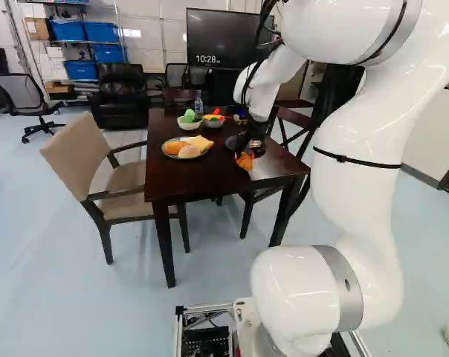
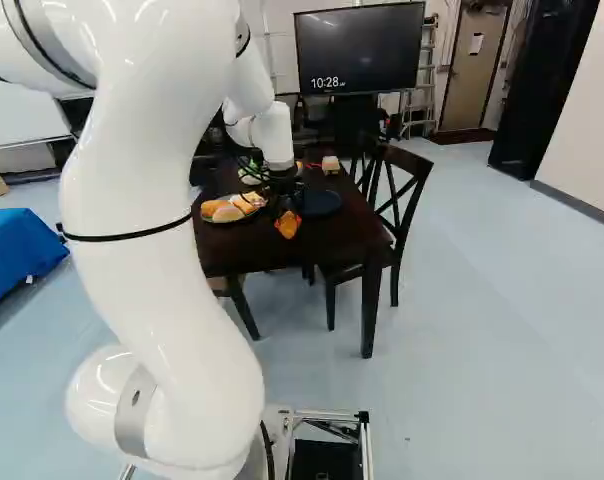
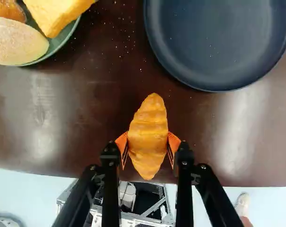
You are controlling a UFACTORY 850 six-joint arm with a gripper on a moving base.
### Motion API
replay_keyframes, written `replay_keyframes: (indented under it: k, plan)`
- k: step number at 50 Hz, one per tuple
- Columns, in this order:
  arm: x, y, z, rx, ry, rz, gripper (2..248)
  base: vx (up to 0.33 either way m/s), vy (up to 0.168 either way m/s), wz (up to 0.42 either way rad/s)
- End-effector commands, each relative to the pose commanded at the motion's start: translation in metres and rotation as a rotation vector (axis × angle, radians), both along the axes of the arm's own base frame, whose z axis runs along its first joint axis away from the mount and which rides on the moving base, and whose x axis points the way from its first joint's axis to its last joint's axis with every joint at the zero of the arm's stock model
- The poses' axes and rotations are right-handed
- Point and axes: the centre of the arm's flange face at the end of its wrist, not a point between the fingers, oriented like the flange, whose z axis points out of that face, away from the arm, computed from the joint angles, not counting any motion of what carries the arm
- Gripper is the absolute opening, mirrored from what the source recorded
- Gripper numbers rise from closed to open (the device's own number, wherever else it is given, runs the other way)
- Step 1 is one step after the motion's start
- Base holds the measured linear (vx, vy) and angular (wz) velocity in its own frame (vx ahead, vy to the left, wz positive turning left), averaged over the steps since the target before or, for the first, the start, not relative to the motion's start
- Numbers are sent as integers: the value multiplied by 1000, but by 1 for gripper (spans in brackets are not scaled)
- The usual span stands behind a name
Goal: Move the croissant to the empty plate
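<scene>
Though between two orange pads (image 3: pixel 174 142), one croissant (image 3: pixel 148 137).

The croissant (image 2: pixel 288 227) is at the black gripper's (image 2: pixel 286 207) tips, over the brown table (image 2: pixel 332 250). From it, the dark round plate (image 2: pixel 322 204) is at two o'clock, the bread (image 2: pixel 228 213) at ten — and the big TV (image 2: pixel 360 50) at one.

The wrist view's edge cuts off the dark plate (image 3: pixel 218 42) and the green plate (image 3: pixel 66 39); the white arm (image 1: pixel 358 141) runs out of both base views.
</scene>
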Motion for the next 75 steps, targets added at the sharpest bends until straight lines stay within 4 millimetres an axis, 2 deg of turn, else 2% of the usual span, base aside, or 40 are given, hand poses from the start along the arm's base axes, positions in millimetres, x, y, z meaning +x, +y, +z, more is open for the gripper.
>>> replay_keyframes:
  k: [42,75]
  plan:
    - [38,-40,58,19,-41,-67,122,0,0,0]
    - [90,-70,56,66,-67,-135,122,0,0,0]
